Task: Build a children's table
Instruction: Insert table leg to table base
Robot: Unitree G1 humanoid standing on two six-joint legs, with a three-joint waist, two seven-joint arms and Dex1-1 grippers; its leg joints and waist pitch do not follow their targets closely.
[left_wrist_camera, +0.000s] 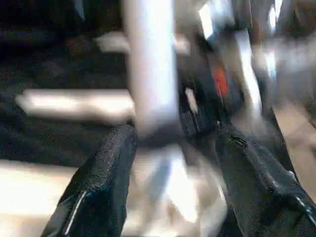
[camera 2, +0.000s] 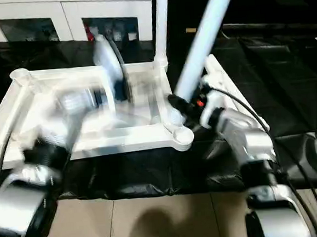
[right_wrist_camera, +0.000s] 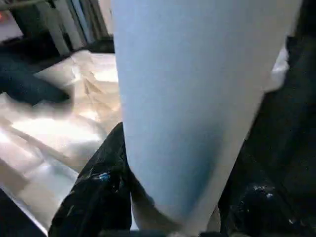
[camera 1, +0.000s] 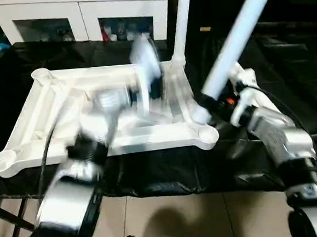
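From my head cameras I see the table top (camera 1: pixel 32 120) lying underside up on the black cloth (camera 1: pixel 285 59), its ribs and round corner sockets facing me. One leg (camera 1: pixel 181 23) stands upright in the far right socket. My right gripper (camera 1: pixel 212 104) is clamped on a second leg (camera 1: pixel 240 35) near its lower end; that leg leans up and away to the right, its rounded end just above the near right socket (camera 1: pixel 206 134). My right forearm reaches in from the lower right, wrist bent inward. My left arm comes up from the lower left across the table top, smeared by motion, and I cannot make out its fingers here. A white cabinet (camera 1: pixel 79 15) with glass doors stands behind the cloth, and pale floor tiles (camera 1: pixel 171 216) show below the table's edge.

My left wrist view gives what the head views blur: my left gripper (left_wrist_camera: pixel 173 163) with its two black fingers (left_wrist_camera: pixel 98 187) spread apart, nothing between them, pointing toward a white leg (left_wrist_camera: pixel 148 64) and the dark, orange-marked body of my right gripper (left_wrist_camera: pixel 217 84) beyond.

My right wrist view shows the held leg (right_wrist_camera: pixel 197 98) close up, pale and broad, with my black fingers (right_wrist_camera: pixel 96 192) pressed on either side of it, and the ribbed table top (right_wrist_camera: pixel 49 133) off to one side
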